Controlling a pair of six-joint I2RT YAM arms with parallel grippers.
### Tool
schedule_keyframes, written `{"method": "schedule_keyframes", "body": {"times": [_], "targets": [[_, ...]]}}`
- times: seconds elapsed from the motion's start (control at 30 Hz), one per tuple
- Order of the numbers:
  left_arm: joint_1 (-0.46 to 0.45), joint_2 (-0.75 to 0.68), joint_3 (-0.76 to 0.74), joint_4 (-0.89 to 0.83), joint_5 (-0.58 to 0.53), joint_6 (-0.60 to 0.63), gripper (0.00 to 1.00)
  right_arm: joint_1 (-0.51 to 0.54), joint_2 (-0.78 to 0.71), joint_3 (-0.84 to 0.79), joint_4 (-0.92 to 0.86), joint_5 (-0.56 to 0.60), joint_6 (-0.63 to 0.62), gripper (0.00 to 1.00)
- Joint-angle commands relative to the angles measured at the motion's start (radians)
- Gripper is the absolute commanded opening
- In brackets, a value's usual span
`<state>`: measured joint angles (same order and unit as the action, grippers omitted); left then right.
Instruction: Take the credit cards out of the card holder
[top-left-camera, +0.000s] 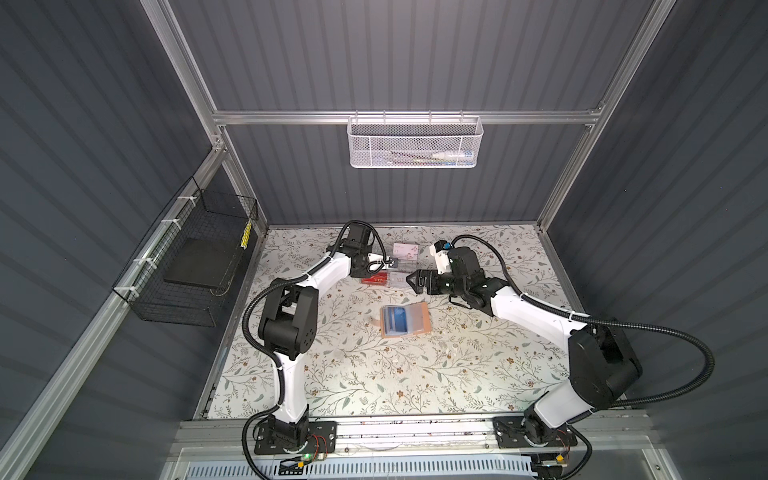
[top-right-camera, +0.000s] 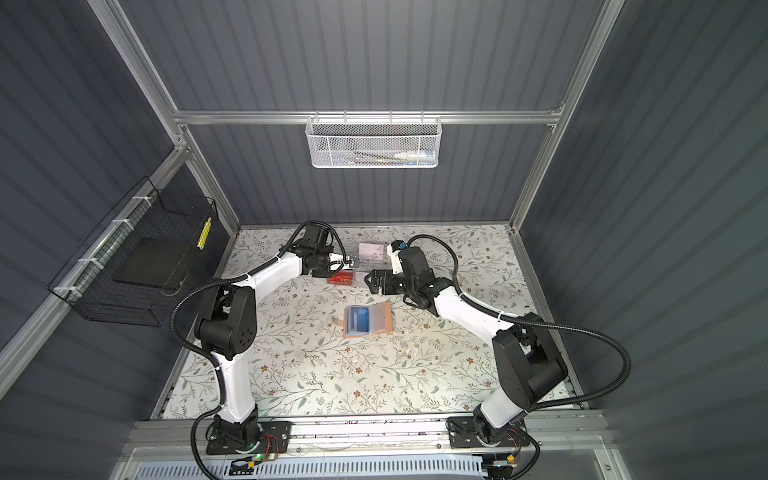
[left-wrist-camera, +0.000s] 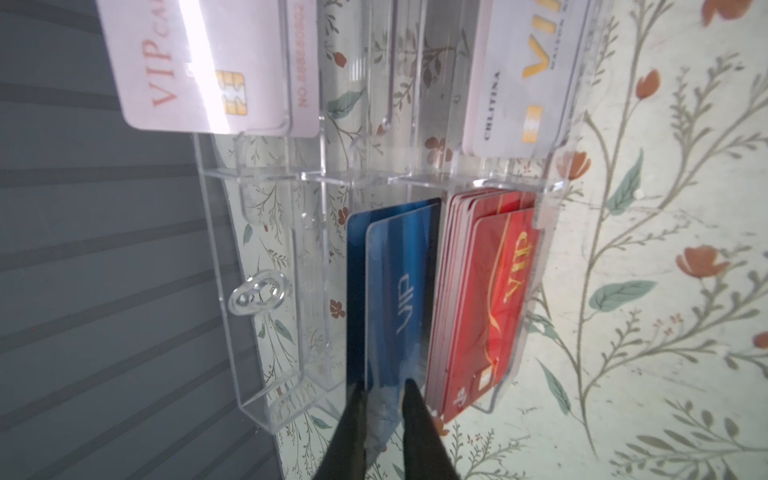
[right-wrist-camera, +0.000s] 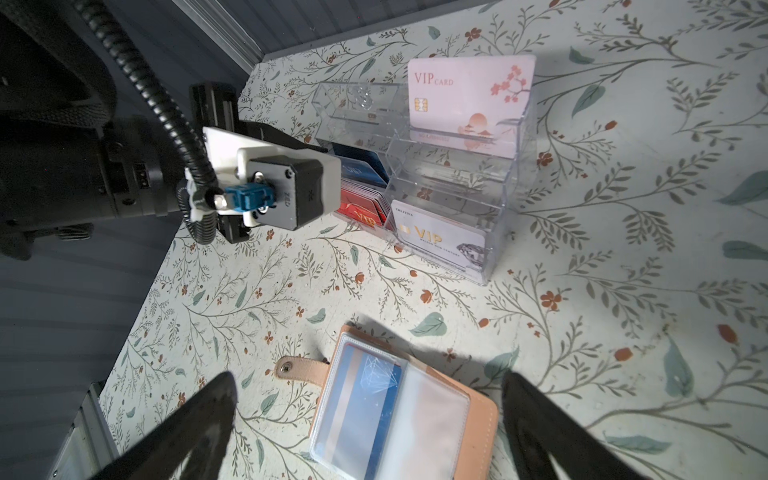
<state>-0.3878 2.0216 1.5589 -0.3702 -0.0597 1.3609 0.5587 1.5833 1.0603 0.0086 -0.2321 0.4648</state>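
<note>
Your left pincer (left-wrist-camera: 384, 392) is barely parted astride a blue card (left-wrist-camera: 399, 291) standing in the clear box (left-wrist-camera: 291, 266), likely letting it go there. Your right pincer (right-wrist-camera: 368, 380) gapes empty near the card holder (top-left-camera: 417, 318), mid-bench (top-left-camera: 374, 374) at six o'clock from the box, poised for the sleeved card (right-wrist-camera: 361, 399) inside.

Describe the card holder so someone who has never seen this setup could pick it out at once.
On the floral table, nearer the front edge than the clear acrylic rack at the back, the card holder lies open and flat by itself. It is the only peach booklet, with a snap tab and clear sleeves showing a blue card; every other card in view stands in the rack.
</note>
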Motion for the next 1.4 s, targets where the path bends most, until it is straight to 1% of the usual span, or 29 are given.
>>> {"method": "schedule_keyframes", "body": {"times": [0.0, 0.2, 0.37, 0.83, 1.07, 1.17, 1.2, 1.37], "targets": [[-0.008, 0.018, 0.026, -0.026, 0.016, 0.049, 0.19, -0.002, 0.015, -0.009, 0.014, -0.009, 0.005, 0.99], [-0.008, 0.013, 0.021, -0.010, 0.014, 0.045, 0.22, -0.003, 0.015, -0.010, 0.014, -0.012, 0.005, 0.99], [-0.008, -0.002, 0.004, 0.027, 0.022, 0.027, 0.27, -0.002, 0.014, -0.010, 0.014, -0.013, 0.005, 0.99], [-0.008, -0.012, -0.061, 0.099, -0.016, 0.016, 0.29, -0.003, 0.007, -0.011, 0.014, -0.019, 0.005, 0.99], [-0.008, -0.036, -0.126, 0.208, -0.029, -0.006, 0.31, -0.003, 0.007, -0.011, 0.014, -0.022, 0.007, 0.99], [-0.008, -0.039, -0.135, 0.235, -0.025, -0.018, 0.32, -0.002, 0.008, -0.011, 0.014, -0.021, 0.007, 0.99], [-0.008, -0.042, -0.173, 0.246, -0.025, -0.025, 0.32, -0.002, 0.007, -0.011, 0.014, -0.021, 0.006, 0.99], [-0.008, -0.057, -0.206, 0.288, -0.017, -0.043, 0.32, -0.002, 0.011, -0.011, 0.015, -0.023, 0.007, 0.99]]}}
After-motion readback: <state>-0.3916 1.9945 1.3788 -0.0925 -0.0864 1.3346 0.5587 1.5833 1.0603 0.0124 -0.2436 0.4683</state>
